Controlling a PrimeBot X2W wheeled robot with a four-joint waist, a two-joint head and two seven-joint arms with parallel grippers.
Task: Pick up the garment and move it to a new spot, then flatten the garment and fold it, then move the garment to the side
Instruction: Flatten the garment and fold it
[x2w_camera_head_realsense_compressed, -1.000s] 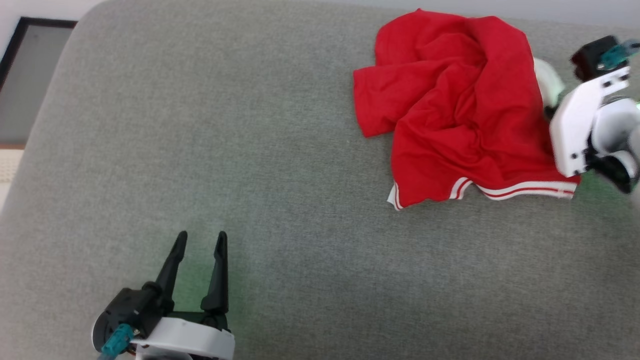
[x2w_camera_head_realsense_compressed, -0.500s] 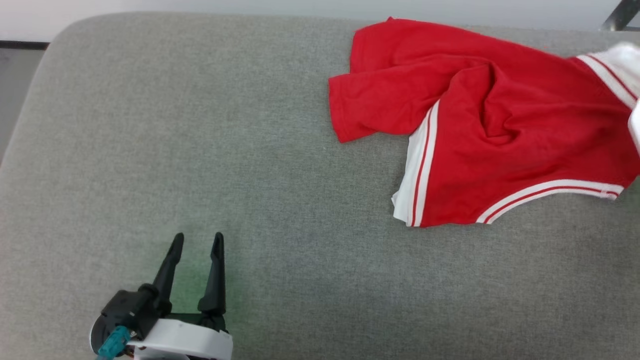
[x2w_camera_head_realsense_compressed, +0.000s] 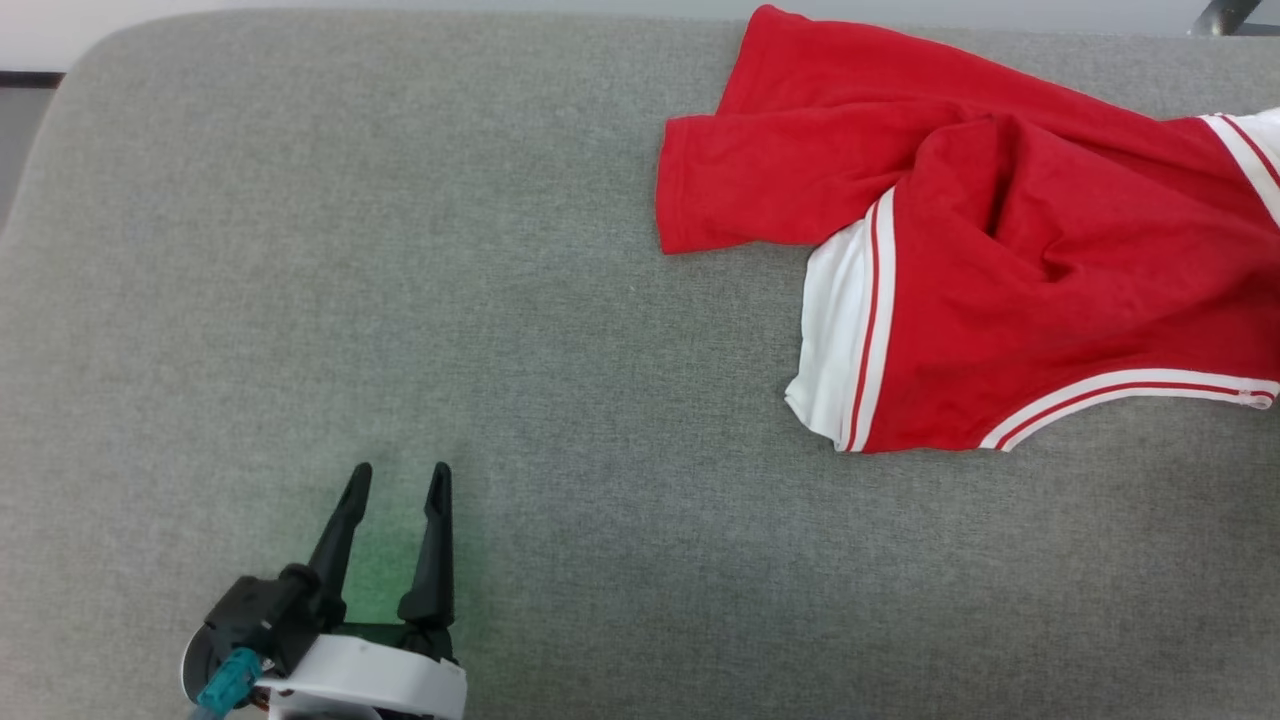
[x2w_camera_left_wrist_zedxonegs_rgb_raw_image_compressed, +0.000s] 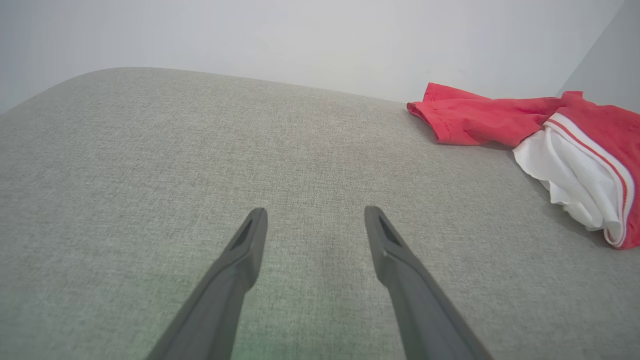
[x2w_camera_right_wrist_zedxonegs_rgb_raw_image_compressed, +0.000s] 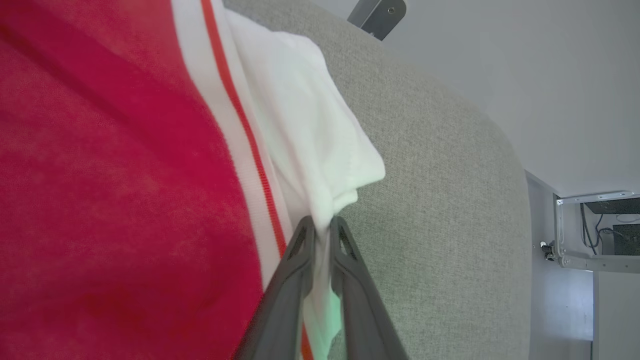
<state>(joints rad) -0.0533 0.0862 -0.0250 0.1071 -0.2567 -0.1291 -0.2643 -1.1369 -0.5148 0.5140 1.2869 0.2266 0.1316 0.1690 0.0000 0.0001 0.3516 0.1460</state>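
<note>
The garment (x2w_camera_head_realsense_compressed: 1000, 270) lies rumpled on the far right part of the grey cushion (x2w_camera_head_realsense_compressed: 400, 250), with one white sleeve turned toward the cushion's middle. Toward the cushion's right end, the right gripper (x2w_camera_right_wrist_zedxonegs_rgb_raw_image_compressed: 321, 227) pinches the other white sleeve between nearly closed fingers. The left gripper (x2w_camera_head_realsense_compressed: 400, 470) is over the cushion's near left part, fingers spread and empty.

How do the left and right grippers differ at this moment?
The left gripper stands open and empty; the right gripper pinches the white sleeve of the shirt. The left gripper is over bare grey cushion, apart from the shirt; the right gripper sits at the shirt's edge. Both have two long dark fingers.
</note>
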